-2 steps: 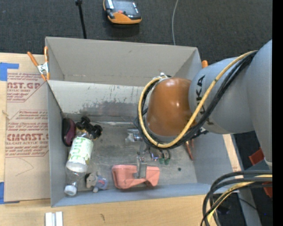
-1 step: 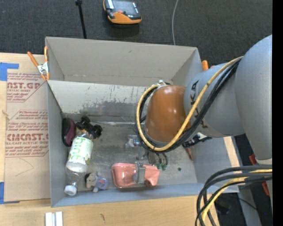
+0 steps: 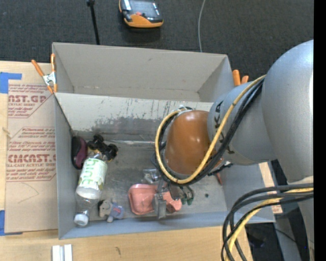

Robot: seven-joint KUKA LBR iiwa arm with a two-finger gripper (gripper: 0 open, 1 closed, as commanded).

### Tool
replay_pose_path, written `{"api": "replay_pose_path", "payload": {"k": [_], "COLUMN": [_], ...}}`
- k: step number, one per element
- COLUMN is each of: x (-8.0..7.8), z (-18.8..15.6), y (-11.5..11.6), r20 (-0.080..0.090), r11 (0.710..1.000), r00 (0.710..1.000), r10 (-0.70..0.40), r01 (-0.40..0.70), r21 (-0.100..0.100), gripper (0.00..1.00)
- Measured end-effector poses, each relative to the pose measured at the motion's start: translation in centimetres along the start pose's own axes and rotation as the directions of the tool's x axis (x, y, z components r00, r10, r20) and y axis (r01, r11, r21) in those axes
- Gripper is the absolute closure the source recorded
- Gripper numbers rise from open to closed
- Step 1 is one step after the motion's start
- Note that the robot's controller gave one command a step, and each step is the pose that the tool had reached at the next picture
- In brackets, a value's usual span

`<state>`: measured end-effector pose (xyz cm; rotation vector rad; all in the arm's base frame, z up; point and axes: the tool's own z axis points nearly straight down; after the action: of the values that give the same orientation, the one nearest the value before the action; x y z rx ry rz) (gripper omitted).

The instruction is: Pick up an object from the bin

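clear bottle (image 3: 92, 176) | maroon object (image 3: 78, 151) | black toy (image 3: 104, 148) | orange-black device (image 3: 141, 13)

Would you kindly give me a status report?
Pincer down at front of bin. Pink object right at it, grip not confirmed. Bottle well clear.

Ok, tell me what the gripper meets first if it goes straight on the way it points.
Probably the pink lump by the front wall: the gripper points down at its right edge. Depth is unclear, so it may slip past onto the bin floor.
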<state>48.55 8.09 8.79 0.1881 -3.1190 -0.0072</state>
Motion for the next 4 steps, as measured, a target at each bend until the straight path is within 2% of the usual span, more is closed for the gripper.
{"api": "replay_pose_path", "payload": {"k": [2,3,4], "x": [0.0,-3.1,-3.1], "z": [-0.4,-10.7,-10.7], "y": [0.0,-1.4,-1.4], "r20": [0.001,0.019,0.019], "r11": [1.0,0.977,0.977], "r00": [1.0,0.977,0.977], "r10": [-0.001,0.213,0.213], "r01": [0.001,-0.213,-0.213], "r21": [0.0,0.001,0.001], "gripper": [1.0,1.0,0.0]}}
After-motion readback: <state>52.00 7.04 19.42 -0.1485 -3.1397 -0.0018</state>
